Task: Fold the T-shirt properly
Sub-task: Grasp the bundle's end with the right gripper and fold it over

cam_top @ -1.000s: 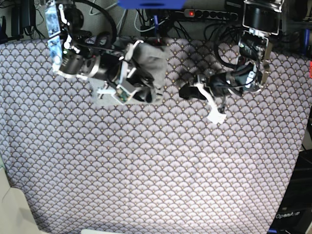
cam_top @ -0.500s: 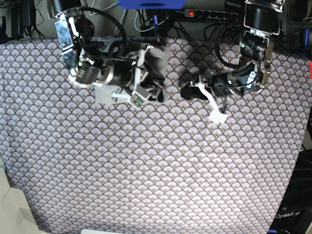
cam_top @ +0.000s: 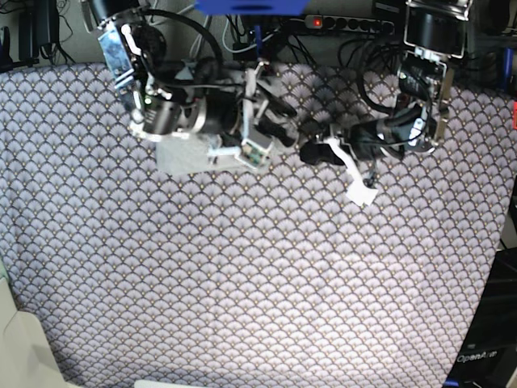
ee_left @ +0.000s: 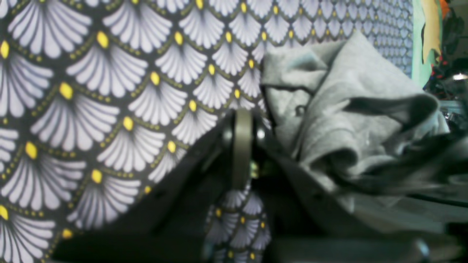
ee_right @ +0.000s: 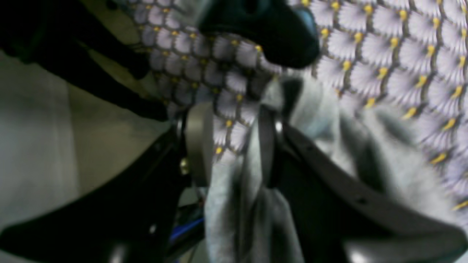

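Observation:
The light grey T-shirt [cam_top: 179, 157] lies bunched at the back of the table, mostly hidden under my right arm. My right gripper [cam_top: 283, 121] hovers at the shirt's right side. In the right wrist view the right gripper [ee_right: 232, 117] is open, and a fold of the T-shirt [ee_right: 234, 197] hangs loosely between its fingers [ee_right: 268, 146]. My left gripper [cam_top: 311, 152] is shut and empty, just right of the shirt. The left wrist view shows the left gripper [ee_left: 242, 117] with its jaws pressed together, and the crumpled T-shirt [ee_left: 347, 120] lies close beside it.
The purple-white scallop-patterned cloth [cam_top: 258, 283] covers the whole table. A power strip [cam_top: 347, 24] and cables run along the back edge. A cream surface [cam_top: 20, 347] sits beyond the table's lower left corner.
My right arm has swung to the right across the shirt, pulling fabric with it, and its jaws have opened. The left arm has stayed in place.

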Action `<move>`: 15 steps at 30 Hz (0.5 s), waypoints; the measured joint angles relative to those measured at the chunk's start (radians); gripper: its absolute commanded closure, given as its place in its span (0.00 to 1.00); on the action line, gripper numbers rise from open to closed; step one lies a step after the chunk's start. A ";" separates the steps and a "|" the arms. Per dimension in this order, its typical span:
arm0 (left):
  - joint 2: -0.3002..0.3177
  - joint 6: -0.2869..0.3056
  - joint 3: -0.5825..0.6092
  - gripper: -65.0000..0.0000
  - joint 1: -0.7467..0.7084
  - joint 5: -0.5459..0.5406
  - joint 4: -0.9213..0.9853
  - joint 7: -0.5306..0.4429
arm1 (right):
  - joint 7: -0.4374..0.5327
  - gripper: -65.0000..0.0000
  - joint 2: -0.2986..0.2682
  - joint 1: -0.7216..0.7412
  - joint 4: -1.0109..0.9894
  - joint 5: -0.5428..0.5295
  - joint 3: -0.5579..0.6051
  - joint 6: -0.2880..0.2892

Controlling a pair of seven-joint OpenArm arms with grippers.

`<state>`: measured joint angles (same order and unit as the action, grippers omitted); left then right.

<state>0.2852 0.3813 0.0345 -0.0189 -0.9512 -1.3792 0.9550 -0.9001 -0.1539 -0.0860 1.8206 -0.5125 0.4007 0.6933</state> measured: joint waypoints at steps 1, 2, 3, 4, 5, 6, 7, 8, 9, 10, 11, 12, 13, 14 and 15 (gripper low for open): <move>0.000 0.000 0.000 1.00 0.000 0.002 0.000 0.000 | 0.000 0.72 -0.001 0.010 0.032 -0.002 0.000 0.000; 0.000 0.000 0.000 1.00 0.000 0.003 0.000 0.000 | 0.006 0.74 0.000 0.022 0.060 0.004 0.000 0.000; 0.000 0.000 0.000 1.00 0.000 0.004 0.000 0.000 | 0.004 0.76 -0.001 0.034 0.080 0.006 0.002 0.000; 0.000 0.000 0.000 1.00 0.000 0.002 0.001 0.000 | -0.003 0.78 0.000 0.048 0.095 0.023 0.002 0.000; 0.000 0.000 0.000 1.00 0.000 0.001 0.001 0.000 | -0.007 0.80 -0.001 0.062 0.098 0.039 0.002 0.000; 0.000 0.000 0.000 1.00 -0.001 0.003 0.001 -0.003 | -0.041 0.82 -0.001 0.080 0.097 0.056 0.002 0.001; 0.000 0.000 0.000 1.00 -0.003 0.003 0.001 -0.003 | -0.071 0.84 0.000 0.091 0.097 0.078 -0.001 0.001; 0.000 0.000 0.000 1.00 -0.006 0.005 0.001 -0.003 | -0.071 0.86 -0.007 0.097 0.096 0.098 -0.006 0.000; 0.000 0.000 0.000 1.00 -0.008 0.004 0.002 -0.003 | -0.068 0.88 -0.025 0.099 0.096 0.110 -0.007 0.000; 0.001 0.000 0.000 1.00 -0.009 0.003 0.002 -0.003 | -0.069 0.90 -0.049 0.099 0.096 0.123 -0.005 0.001; 0.006 0.000 0.000 1.00 -0.011 0.004 0.002 -0.004 | -0.072 0.91 -0.064 0.097 0.096 0.154 -0.007 0.001; 0.012 0.000 0.000 1.00 -0.013 0.003 0.002 -0.003 | -0.081 0.92 -0.079 0.095 0.095 0.184 -0.007 0.001; 0.016 0.000 -0.001 1.00 -0.014 0.004 0.002 -0.003 | -0.083 0.93 -0.095 0.094 0.092 0.200 -0.008 0.001; 0.016 0.000 -0.001 1.00 -0.014 0.004 0.003 -0.003 | -0.082 0.93 -0.106 0.094 0.092 0.215 -0.009 0.001; 0.015 0.000 -0.001 1.00 -0.014 0.003 0.003 -0.004 | -0.079 0.93 -0.115 0.094 0.092 0.229 -0.014 0.001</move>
<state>0.3000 0.3817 0.0334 -0.0326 -0.9482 -1.3762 0.9508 -0.9791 -0.2687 0.0078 1.9121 -0.2840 0.3866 0.6941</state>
